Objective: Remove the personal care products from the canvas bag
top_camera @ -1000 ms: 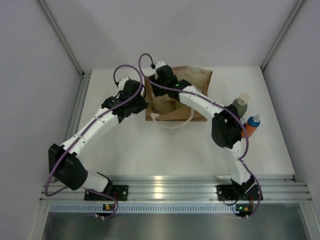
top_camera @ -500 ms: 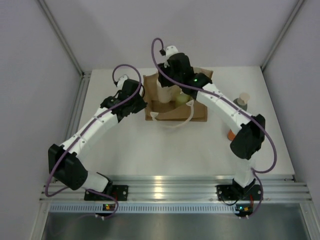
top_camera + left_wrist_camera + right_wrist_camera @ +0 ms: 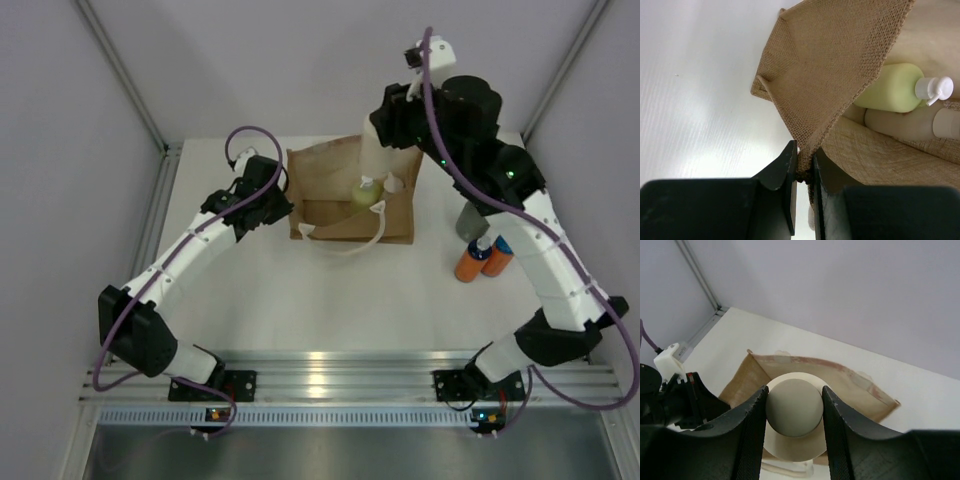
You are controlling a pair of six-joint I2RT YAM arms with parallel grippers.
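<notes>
The canvas bag (image 3: 320,172) stands open at the back middle of the table. My left gripper (image 3: 286,206) is shut on the bag's left rim (image 3: 840,55), with the woven edge pinched between its jaws (image 3: 805,162). My right gripper (image 3: 380,130) is raised high above the bag and shut on the pale cap of a cream bottle (image 3: 372,158), which hangs upright below it (image 3: 792,447). A yellow-green bottle (image 3: 892,87) with a white pump and a tan bottle (image 3: 900,125) lie inside the bag. Two orange bottles (image 3: 470,262) stand right of the bag. A grey-green bottle (image 3: 468,222) is partly hidden behind the right arm.
The bag's white handle (image 3: 350,245) loops out onto the table in front of it. Grey walls close in the table at the back and both sides. The aluminium rail (image 3: 330,375) with the arm bases runs along the near edge.
My right gripper has risen out of the bag with the cream bottle in it, moving up and right. The left gripper has stayed on the bag's rim.
</notes>
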